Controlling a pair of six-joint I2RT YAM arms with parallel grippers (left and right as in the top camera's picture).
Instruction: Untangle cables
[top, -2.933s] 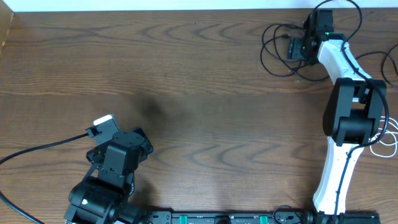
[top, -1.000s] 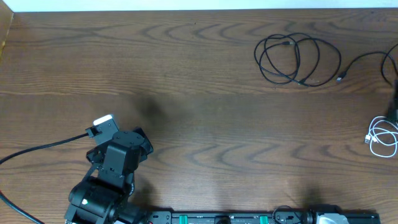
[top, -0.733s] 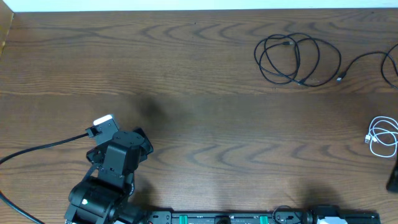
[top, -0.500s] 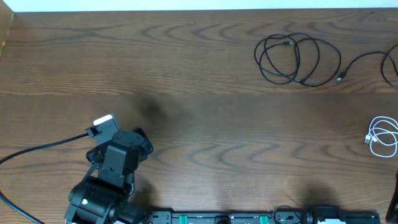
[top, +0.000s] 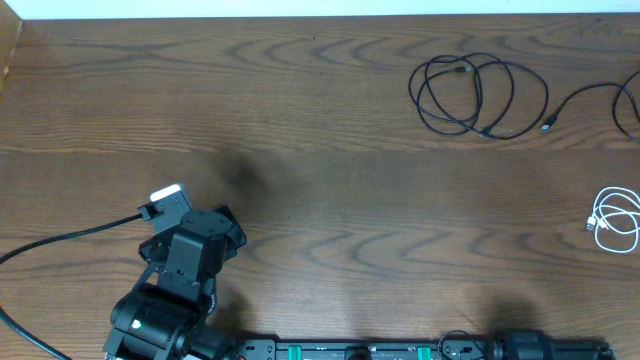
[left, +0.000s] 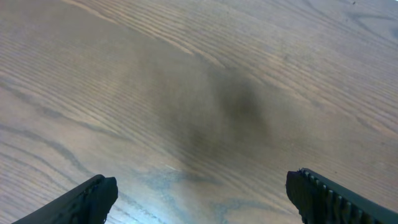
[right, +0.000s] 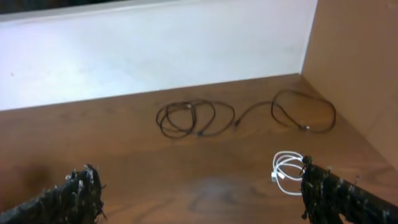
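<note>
Three cables were pictured lying apart on the wood-grain table (top: 320, 150), all of them ahead of the right pincer (right: 199, 193), whose two dark, rough-edged fingers were spread wide with nothing held between them.

Farthest ahead of that pincer, roughly in line with the gap between its fingers, a thin black cable (top: 478, 95) (right: 194, 118) was seen gathered into several loose overlapping loops, a small plug showing inside the coil. Just beside it, toward the side of the finger at the right of the wrist view, a second thin black cable (top: 585, 90) (right: 256, 107) was stretched out in a curve from a small plug and closed into one wide loop near a brown side panel (right: 354, 74). The two black cords were seen near each other; whether the plug tip touched the coil could not be told.

Nearest the right pincer, just ahead of that same finger, a shorter white cable (top: 615, 218) (right: 287, 173) was wound into a small tight bundle of rounded turns, well apart from both black cords.

The left pincer (left: 205, 199) was likewise held wide open and empty above bare tabletop, its ridged black fingertips at the lower corners of its view; all three cables lay well apart from it, across the table. The tabletop was shown as matte brown board with long wavy grain lines, bounded at the far edge by a plain white wall (right: 155, 50). A thicker black lead (top: 70, 240) was trailed from the left arm toward the table's edge.
</note>
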